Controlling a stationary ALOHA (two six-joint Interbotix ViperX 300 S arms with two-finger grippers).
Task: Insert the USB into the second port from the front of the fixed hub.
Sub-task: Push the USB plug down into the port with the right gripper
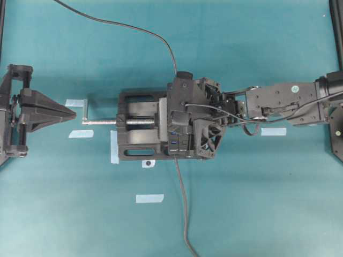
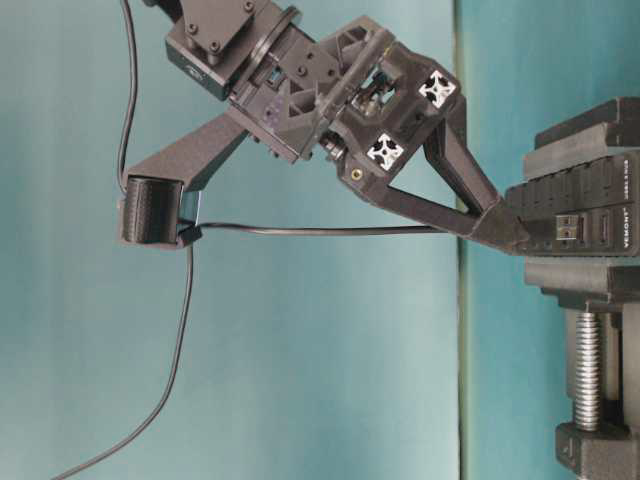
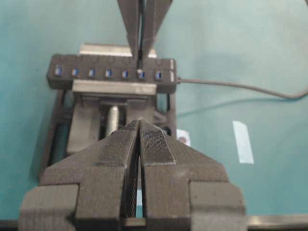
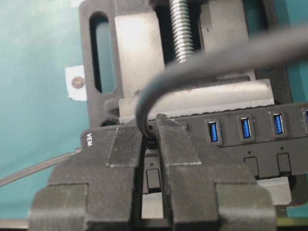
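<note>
On your far left, the left tool [image 1: 67, 112] sits parked well away from the work, its two fingers pressed together on nothing; leave it there.

Moving right, the vise [image 1: 139, 131] with its silver screw [image 1: 107, 122] clamps the fixed hub [image 3: 110, 73] firmly to the counter [image 1: 241, 203]. The hub's row of blue slots faces up, and its own thicker cable [image 1: 182, 203] trails off toward the near edge.

Right again, your right tool [image 4: 150, 132] is pinched narrow on the USB [image 4: 150, 138], right at the point where the thin black cable [image 2: 300, 230] enters the plug. The left wrist view shows those fingers standing over the second slot from the cabled end, so the plug looks to be at that port; how deep it has seated you cannot tell, since the fingers hide it.

As for handling: the plug is small, light and rigid, but probably smooth enough to twist in the pads if you press off-axis. Grip its flat sides, close to the body and not on the cable, which is limp and will just bend. Push straight down, gently; the port will likely resist only if you are tilted.
</note>
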